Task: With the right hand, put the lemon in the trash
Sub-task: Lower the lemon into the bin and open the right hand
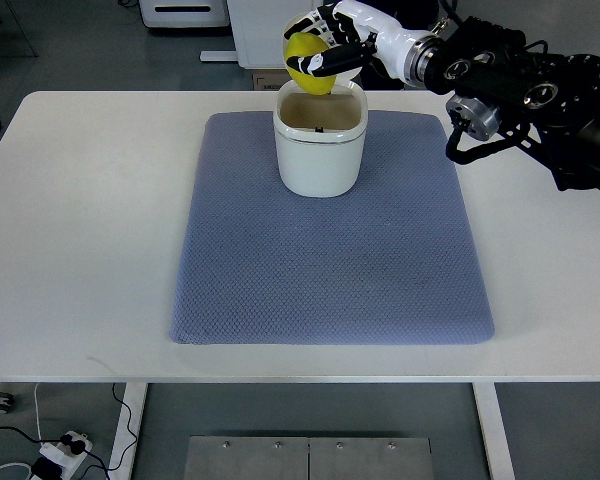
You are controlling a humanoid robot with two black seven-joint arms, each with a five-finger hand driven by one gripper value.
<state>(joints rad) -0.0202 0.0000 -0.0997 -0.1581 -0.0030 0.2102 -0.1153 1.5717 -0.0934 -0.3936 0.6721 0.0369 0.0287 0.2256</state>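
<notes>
A yellow lemon (306, 66) is held in my right hand (325, 48), whose white and black fingers are curled around it. The hand hovers just above the far rim of a white trash bin (320, 150), which stands upright near the back of a blue-grey mat (330, 270). The bin's inside looks beige, and I cannot see anything in it. My right arm (520, 90) reaches in from the right edge. The left arm is out of view.
The mat lies on a white table (80, 230). Beyond the table's far edge stand a white cabinet (270, 30) and a cardboard box (270, 78). Cables and a power strip (60, 452) lie on the floor at lower left.
</notes>
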